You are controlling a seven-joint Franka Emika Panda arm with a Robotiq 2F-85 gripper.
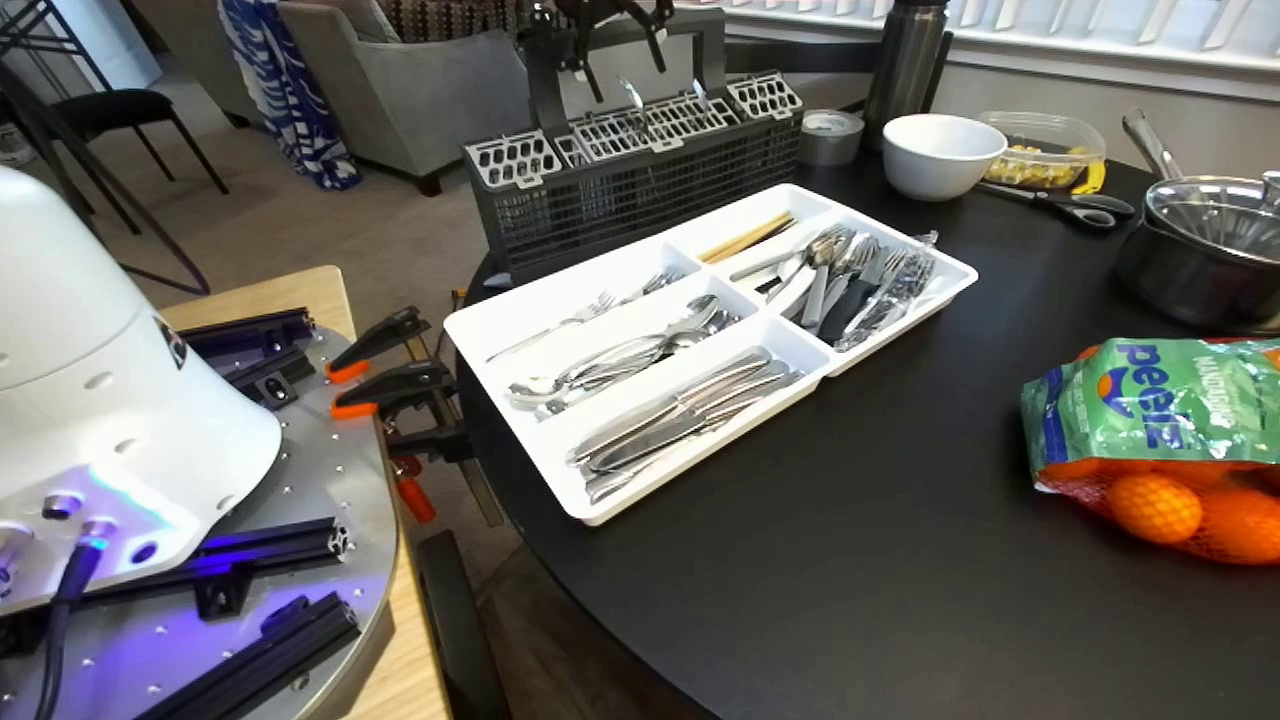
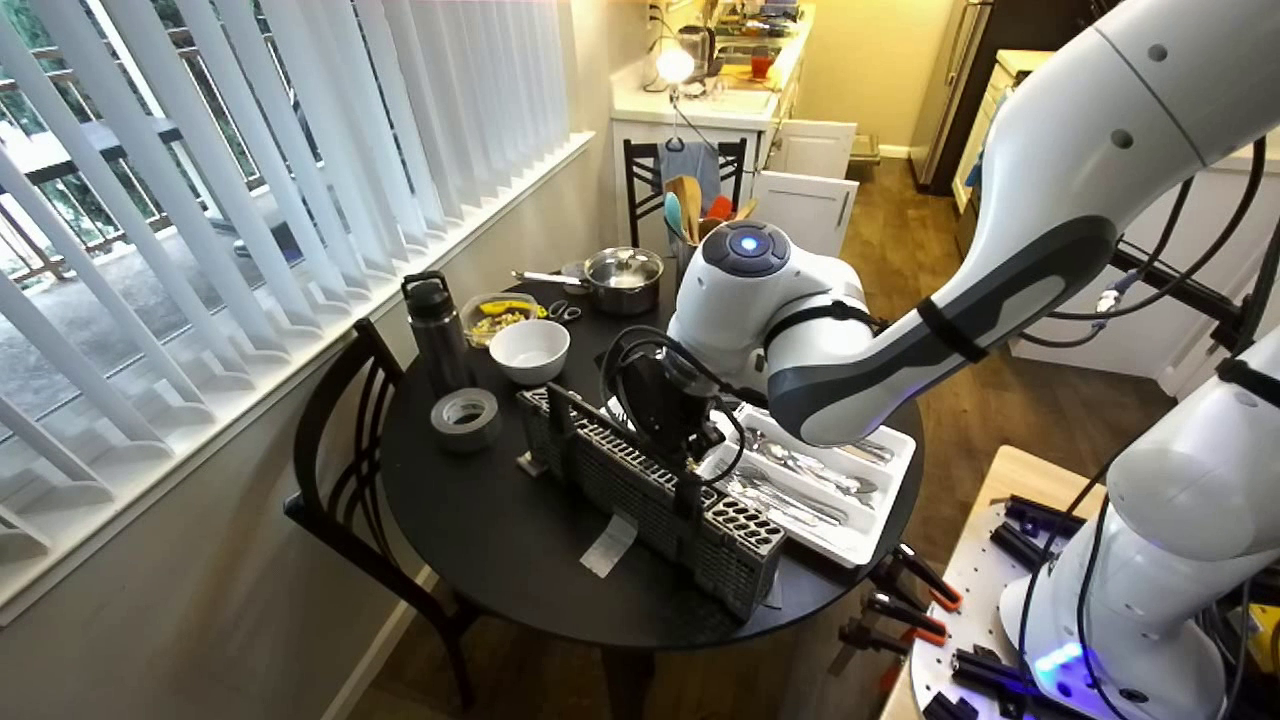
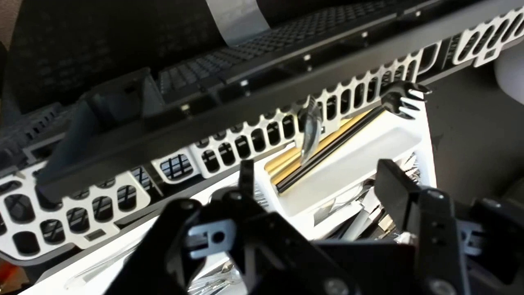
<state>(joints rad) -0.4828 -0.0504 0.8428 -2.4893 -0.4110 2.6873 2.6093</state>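
My grpr [image 3: 318, 176] hangs spread wide & empty over the basket [image 1: 650, 185] on the table [image 1: 900, 560]. Fork [image 3: 394, 98] & another utensil [image 3: 313, 127] poke up thru the basket's top, nr the grpr. Tray [image 1: 520, 315] sits right alongside, w/ chopsticks [image 1: 745, 240], spoons [image 1: 630, 358], knives [image 1: 690, 415] in separate slots. Tape [image 2: 465, 415] & bowl [image 2: 530, 352] stand nr one basket end. Mandarin bag [image 1: 1160, 415] lies well apart, nr pot [image 1: 1190, 275].

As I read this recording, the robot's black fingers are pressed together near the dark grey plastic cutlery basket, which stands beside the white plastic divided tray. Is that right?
Not quite: the black fingers are not pressed together; the wrist view shows them spread apart. The rest holds: they are near the dark grey plastic cutlery basket, which stands beside the white plastic divided tray.
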